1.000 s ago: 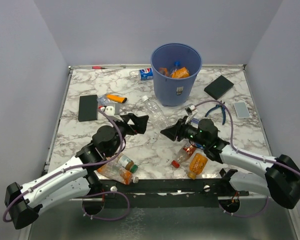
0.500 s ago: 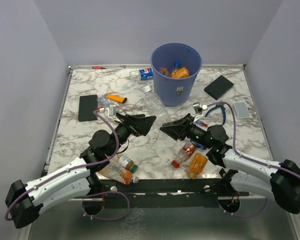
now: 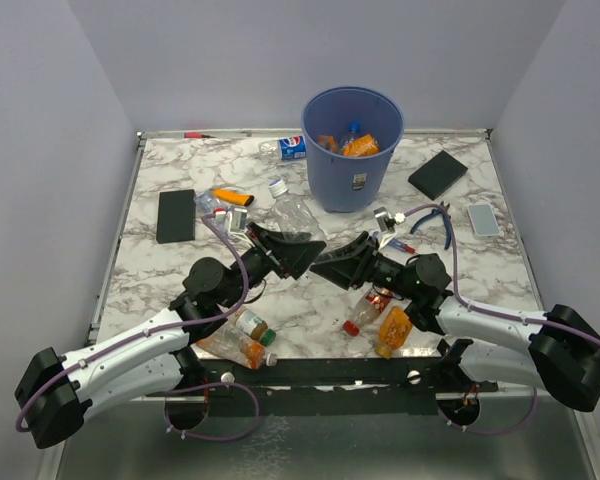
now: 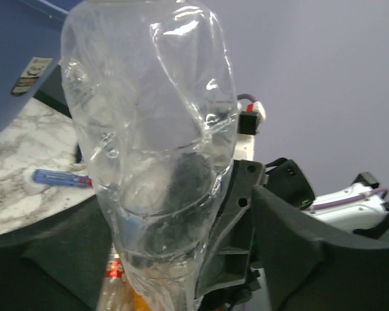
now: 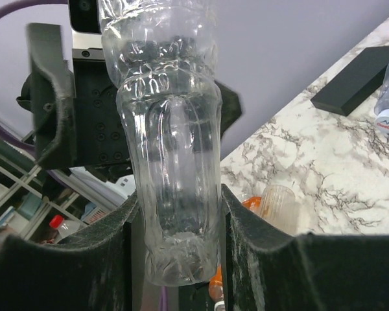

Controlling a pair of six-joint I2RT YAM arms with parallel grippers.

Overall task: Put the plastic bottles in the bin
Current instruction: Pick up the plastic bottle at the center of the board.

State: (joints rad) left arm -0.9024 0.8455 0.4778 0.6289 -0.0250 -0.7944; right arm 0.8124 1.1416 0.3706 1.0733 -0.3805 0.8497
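A clear, label-free plastic bottle (image 3: 292, 216) with a white cap is held tilted above the table, between my two grippers. My right gripper (image 3: 327, 258) is shut on its base; in the right wrist view (image 5: 178, 217) both pads press the bottle (image 5: 172, 168). My left gripper (image 3: 298, 250) stands open around the same bottle (image 4: 155, 162), with a gap on its right side where the right gripper's finger shows. The blue bin (image 3: 340, 175) stands behind and holds several bottles (image 3: 360, 146). More bottles lie near the front: orange (image 3: 394, 330), red-capped (image 3: 364, 310) and two at the left (image 3: 242, 338).
A blue-labelled bottle (image 3: 292, 147) lies left of the bin. Black slabs lie at the left (image 3: 176, 215) and back right (image 3: 438, 174). Pliers (image 3: 435, 220) and a grey slab (image 3: 483, 219) are at the right. An orange tool (image 3: 233, 197) lies mid-left.
Both grippers have closed in on each other. The clear bottle has risen off the table and swung left, its cap now pointing up and left.
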